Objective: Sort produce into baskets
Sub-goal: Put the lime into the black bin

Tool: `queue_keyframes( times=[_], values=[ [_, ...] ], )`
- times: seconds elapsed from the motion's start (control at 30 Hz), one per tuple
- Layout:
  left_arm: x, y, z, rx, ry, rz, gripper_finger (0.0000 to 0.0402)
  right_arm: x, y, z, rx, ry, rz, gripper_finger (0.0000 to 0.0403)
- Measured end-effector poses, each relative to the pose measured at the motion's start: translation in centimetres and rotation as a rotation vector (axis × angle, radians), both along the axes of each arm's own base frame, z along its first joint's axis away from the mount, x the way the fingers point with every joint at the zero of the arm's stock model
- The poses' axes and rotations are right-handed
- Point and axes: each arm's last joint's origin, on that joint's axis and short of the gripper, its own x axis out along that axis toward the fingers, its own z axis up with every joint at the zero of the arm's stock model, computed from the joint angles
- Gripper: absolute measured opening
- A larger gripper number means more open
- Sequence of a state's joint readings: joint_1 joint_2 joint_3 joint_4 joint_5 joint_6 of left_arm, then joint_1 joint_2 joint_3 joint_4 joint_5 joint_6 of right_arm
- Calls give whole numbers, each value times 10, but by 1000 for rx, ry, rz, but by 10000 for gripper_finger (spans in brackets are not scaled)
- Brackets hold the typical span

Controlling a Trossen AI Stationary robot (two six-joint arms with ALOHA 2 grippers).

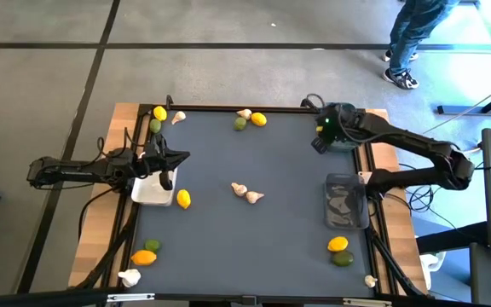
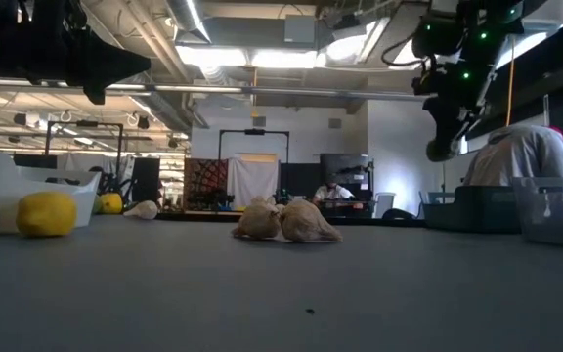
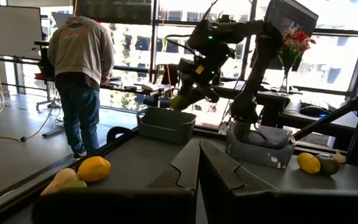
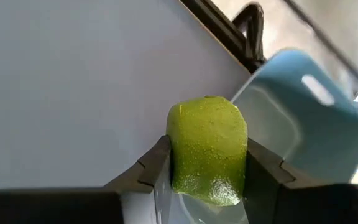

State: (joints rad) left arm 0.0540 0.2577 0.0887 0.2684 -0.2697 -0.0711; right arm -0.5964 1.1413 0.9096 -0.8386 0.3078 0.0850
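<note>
Mid-carry: my right gripper (image 4: pixel 205 163) has its fingers clamped on a lime (image 4: pixel 207 149), raised beside the blue-grey basket (image 4: pixel 303 124). Next: move over its opening, then release. Left gripper (image 1: pixel 170 164) clenched empty, above the white basket (image 1: pixel 147 193).

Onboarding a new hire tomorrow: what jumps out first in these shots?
The right tool grips a green lime, raised beside the blue-grey basket at the table's far right. The left tool, shut and empty, hangs over the white basket at the left edge. Two garlic bulbs sit mid-table.
</note>
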Motion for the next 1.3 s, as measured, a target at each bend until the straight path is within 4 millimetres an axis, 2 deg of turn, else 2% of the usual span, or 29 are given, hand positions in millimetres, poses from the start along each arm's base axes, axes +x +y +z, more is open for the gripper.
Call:
queue_keyframes(
  times=[0.27,0.53,0.8,1.3],
  values=[
    [0,0,-1,-25,4,-4,6,-18,-28,-9,48,-26,-137,136],
    [0,0,-3,-29,20,-4,6,-31,-44,-44,153,-4,-213,136],
    [0,0,-3,-28,21,-3,6,-32,-52,-68,205,-6,-231,136],
    [0,0,-3,-31,19,-4,6,-28,-57,-76,208,19,-215,136]
  ],
)
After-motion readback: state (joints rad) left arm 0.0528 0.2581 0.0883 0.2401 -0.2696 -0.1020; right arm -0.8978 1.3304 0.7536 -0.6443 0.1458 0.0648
